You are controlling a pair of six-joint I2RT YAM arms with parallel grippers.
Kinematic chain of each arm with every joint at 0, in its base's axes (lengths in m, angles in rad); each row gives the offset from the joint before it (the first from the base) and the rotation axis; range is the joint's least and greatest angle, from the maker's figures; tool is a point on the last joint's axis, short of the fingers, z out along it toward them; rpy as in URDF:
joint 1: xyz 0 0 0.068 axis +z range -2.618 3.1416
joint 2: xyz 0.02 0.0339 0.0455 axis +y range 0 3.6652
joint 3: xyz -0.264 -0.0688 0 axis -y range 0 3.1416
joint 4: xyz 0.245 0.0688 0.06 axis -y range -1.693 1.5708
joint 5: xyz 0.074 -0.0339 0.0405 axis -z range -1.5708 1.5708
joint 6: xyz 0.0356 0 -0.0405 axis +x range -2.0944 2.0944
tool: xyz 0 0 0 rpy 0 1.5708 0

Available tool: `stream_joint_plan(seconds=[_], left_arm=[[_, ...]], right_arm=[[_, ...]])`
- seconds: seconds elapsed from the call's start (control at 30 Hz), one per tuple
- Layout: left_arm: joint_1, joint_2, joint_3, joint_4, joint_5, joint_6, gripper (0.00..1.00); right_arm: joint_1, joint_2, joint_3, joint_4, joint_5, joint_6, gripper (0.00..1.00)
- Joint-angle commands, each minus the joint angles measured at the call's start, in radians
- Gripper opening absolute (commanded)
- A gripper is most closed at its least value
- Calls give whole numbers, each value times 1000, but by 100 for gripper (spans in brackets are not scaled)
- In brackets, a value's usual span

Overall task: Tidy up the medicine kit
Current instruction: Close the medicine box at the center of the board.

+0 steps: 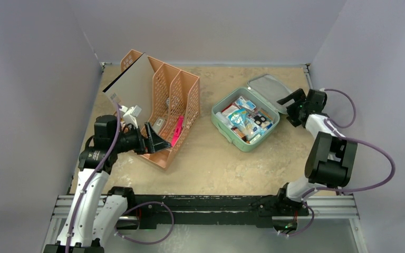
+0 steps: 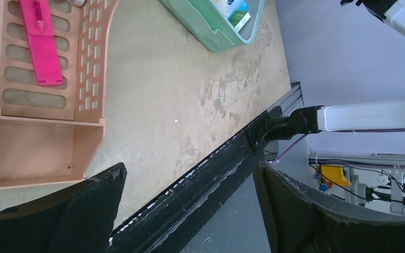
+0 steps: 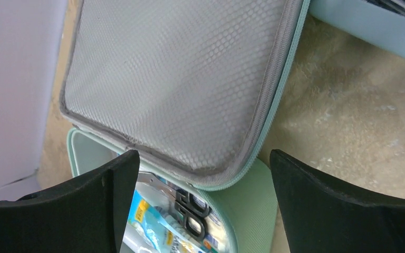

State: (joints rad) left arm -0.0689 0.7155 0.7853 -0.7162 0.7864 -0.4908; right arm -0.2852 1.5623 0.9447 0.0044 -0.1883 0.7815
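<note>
Overhead view: medicine kit [image 1: 245, 125] sat on the desk [image 1: 216, 168] right of centre, body open and packed with small boxes and packets. Its grey-lined lid [image 1: 268, 84] was raised at the far right edge. Right claw [image 1: 291, 103] hung just right of that lid, jaws apart, holding nothing. Left claw [image 1: 157, 140] was well apart from the kit, at the near end of the orange mesh rack [image 1: 176, 100], jaws apart and empty. A pink item [image 1: 177, 130] lay in the rack's right slot.

Left wrist view: left claw [image 2: 189, 169] was wide open over bare desk [image 2: 179, 105], nothing between the fingers. The rack [image 2: 47, 142] and pink item [image 2: 41, 42] lay to one side. Only a corner of the kit [image 2: 216, 37] showed at the far edge of the frame.

Right wrist view: right claw [image 3: 204, 155] was open. The lid's [image 3: 174, 79] zippered free edge lay directly ahead, in line with the gap; contact could not be confirmed. The kit body [image 3: 245, 211] and its contents sat under that edge.

Judgement: packing looked finished, apart perhaps from the pink item; step in hand was closing the lid. The next move would call for the right claw to advance onto the lid edge, pinch it, and swing it left over the body without catching the contents.
</note>
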Motion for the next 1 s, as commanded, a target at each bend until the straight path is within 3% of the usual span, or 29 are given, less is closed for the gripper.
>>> stream_joint_plan(seconds=[0.0,0.33,0.6,0.97], left_arm=[[-6,-13,-13,44,34,21,88],[-8,-1,-3,15,-39,19,88],[-8,-4,-3,12,-54,18,88],[-8,-12,0,8,-82,11,88]], right_arm=[[-10,23,-28,150,-41,128,94],[-19,107,-94,368,-98,259,96],[-39,144,-147,638,-216,219,86],[-49,136,-172,749,-309,147,79]])
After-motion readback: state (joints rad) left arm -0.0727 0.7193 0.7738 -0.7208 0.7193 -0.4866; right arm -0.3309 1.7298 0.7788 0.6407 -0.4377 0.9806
